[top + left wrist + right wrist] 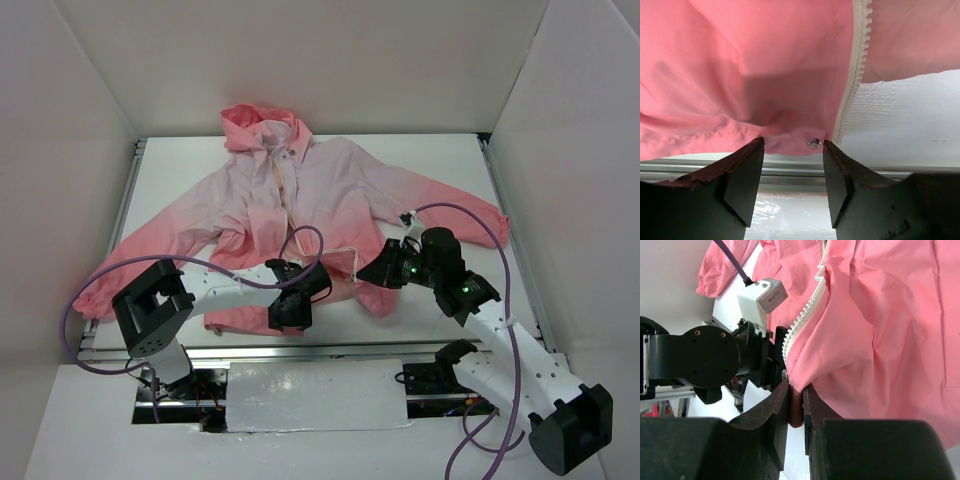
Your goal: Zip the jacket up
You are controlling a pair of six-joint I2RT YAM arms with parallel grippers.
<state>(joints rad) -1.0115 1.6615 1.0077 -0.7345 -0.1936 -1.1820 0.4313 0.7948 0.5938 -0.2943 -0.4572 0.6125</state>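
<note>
Shows the jacket (300, 195) spread face up on the white tabletop (440, 165), hood at the far side, coral hem nearest the arms, front open at the bottom. Finds the left gripper (792, 145) at the hem, jaws apart, with a metal snap (813, 143) and the lower end of the pale zipper (852, 75) just beyond the tips. Has the right gripper (796, 395) pinching a fold of the hem beside it, jaws nearly together on the fabric.
</note>
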